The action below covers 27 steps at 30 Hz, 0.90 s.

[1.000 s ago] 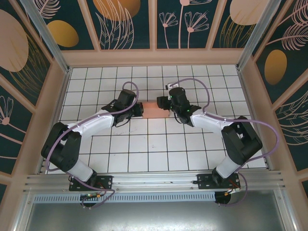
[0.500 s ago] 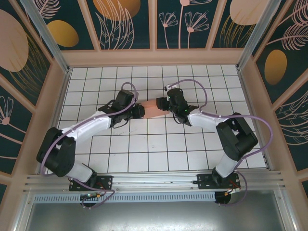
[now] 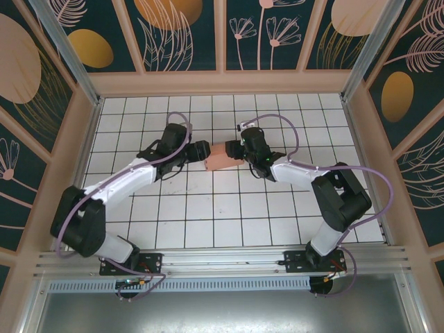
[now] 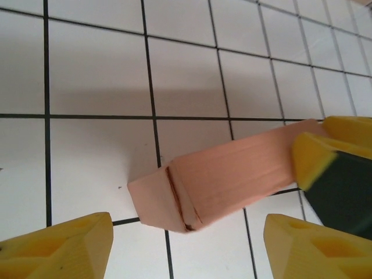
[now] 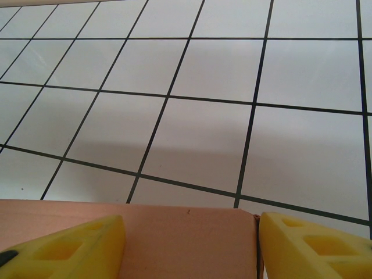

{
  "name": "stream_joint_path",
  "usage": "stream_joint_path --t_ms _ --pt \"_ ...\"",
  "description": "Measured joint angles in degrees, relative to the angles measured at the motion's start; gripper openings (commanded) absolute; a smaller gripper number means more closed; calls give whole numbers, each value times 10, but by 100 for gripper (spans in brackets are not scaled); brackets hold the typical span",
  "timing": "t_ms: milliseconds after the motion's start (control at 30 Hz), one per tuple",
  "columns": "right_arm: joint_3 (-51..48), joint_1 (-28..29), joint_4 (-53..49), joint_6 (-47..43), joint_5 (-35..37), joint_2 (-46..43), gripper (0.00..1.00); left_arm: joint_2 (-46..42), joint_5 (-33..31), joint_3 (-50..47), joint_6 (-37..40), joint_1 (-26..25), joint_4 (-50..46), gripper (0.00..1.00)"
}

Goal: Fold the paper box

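since a second ago the left end effector (image 3: 200,150) is no longer pinching the left end of the paper box (image 3: 223,156); its jaws are now standing apart, and its arm is reaching further up across the worktop (image 3: 208,208). the right end effector (image 3: 236,148) is sitting about where it was, and so is the box.

from above, the box is lying between the two end effectors on the white tiled worktop, a little slanted. its left end is lying just beside the left tips and its right end is lying under the right ones.

in the left wrist view the left end effector is standing open. its yellow fingers (image 4: 58,247) are spreading wide at the bottom corners. the near end of the box is lying just ahead of the gap between them, touching neither. the box is showing as a closed salmon-pink oblong with a dark seam along the edge of its near end face. whether that end is resting on the tiles or raised, i cannot tell. the far end is sitting between the right end effector's yellow fingers.

in the right wrist view the box is spanning the gap between the two fingers (image 5: 314,244), one of them touching its edge. the right end effector is gripping the box by that end.
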Motion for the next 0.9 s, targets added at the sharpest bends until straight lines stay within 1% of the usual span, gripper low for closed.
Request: stream_joint_path --t_ms 167,333,500,733,767,833,900 --pt "0 0 0 0 -3 0 62 45 -1 2 3 0 2 40" --pt "-3 -1 -8 0 -13 -9 62 54 -2 2 5 0 19 26" --pt "-3 -7 -11 6 -40 -24 64 57 0 -10 4 0 50 19" --pt "-18 -40 10 47 -92 -69 65 61 0 -14 4 0 71 16" --pt "-23 -45 15 53 -97 -71 64 63 0 -14 4 0 74 15" --pt "-37 -52 22 65 -106 -71 58 65 0 -14 4 0 79 14" --pt "-57 -52 24 73 -111 -71 47 65 0 -14 4 0 82 13"
